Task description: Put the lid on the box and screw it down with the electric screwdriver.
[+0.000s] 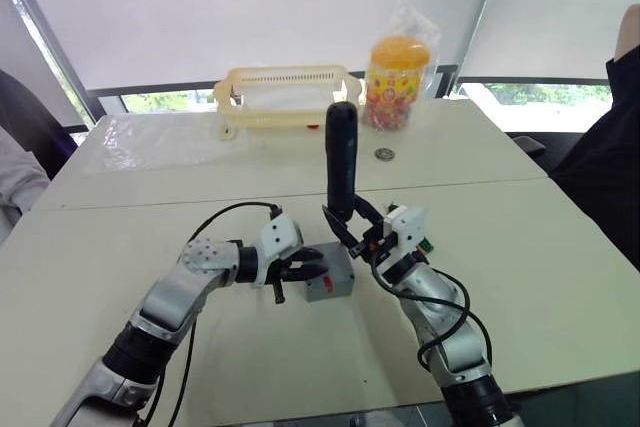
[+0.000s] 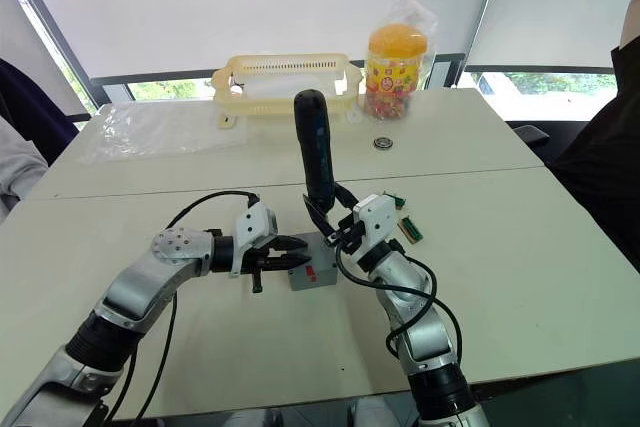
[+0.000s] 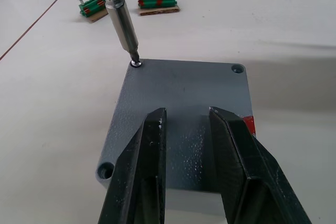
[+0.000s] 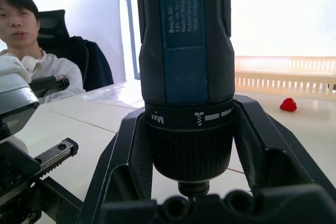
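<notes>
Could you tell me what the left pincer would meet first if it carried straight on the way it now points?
Its fingers already rest on the lid. Sliding straight on across it, the left pincer would probably meet the screwdriver bit at the far corner screw, though depth is hard to judge.

Table (image 1: 560, 247): pale tabletop, seam running across its width.
Basket (image 1: 290, 95): cream plastic, slotted walls, at far edge, nr window.
Snack jar (image 1: 396, 72): orange lid, printed label, in clear plastic bag; just beside basket, on robot's right.
Coin-like disc (image 1: 384, 154): small, round, metallic; on table in front of jar, apart from it.
Plastic sheet (image 1: 150, 137): clear, crinkled; lies flat on far left of table.
Bit strips (image 3: 158, 1): two green strips w/ red marks on brown backing, side by side, small metal tips upright.
Red object (image 4: 287, 104): small, on table before basket; type unclear.
Person (image 4: 23, 35): seated at table in dark office chair.
</notes>
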`<state>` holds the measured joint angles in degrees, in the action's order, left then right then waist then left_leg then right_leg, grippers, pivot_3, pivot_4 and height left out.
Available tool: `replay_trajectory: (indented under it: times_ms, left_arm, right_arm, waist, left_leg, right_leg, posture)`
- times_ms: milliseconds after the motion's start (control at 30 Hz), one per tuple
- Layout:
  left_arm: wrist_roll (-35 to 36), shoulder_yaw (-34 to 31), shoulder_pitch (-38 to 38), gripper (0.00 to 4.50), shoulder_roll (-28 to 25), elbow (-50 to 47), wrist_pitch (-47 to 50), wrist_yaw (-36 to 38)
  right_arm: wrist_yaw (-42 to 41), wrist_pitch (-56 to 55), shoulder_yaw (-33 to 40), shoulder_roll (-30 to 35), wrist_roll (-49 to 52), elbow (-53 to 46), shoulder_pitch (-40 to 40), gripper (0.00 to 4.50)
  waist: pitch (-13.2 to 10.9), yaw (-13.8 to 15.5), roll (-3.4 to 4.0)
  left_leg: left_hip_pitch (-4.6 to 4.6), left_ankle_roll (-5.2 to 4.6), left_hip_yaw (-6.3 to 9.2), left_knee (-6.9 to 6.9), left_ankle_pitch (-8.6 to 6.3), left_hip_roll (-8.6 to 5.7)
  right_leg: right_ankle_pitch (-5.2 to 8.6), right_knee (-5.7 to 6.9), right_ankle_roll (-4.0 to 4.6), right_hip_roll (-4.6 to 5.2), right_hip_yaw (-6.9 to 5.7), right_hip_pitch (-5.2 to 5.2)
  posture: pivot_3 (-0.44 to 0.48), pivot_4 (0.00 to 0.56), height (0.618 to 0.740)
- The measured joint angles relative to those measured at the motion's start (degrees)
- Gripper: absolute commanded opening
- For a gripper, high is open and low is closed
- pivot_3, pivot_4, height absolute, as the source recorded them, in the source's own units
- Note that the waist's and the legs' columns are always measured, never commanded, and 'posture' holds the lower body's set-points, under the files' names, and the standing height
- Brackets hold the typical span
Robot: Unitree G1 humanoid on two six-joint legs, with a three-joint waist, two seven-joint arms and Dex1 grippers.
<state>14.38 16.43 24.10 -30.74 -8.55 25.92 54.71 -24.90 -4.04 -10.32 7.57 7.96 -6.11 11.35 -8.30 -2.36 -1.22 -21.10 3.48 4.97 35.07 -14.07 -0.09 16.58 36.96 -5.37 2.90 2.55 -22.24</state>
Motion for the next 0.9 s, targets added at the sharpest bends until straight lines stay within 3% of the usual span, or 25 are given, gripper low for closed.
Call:
replay_trajectory:
  times_ms: [900]
  left_arm:
    - [-1.42,1.74,0.32,1.25,0.53,0.10,-0.32,-0.83]
  right_arm:
    - [0.75,-0.38,-0.11,1.42,-1.02,0.23,-0.40,1.75]
  waist:
    - [0.27,0.27,0.09]
  left_leg:
    - [-0.12,0.00,0.15,-0.06,-0.02,0.10]
  right_leg:
    - [-0.04,-0.66,0.07,0.12,0.10,0.15]
  posture:
    - [0.000,0.150,0.740]
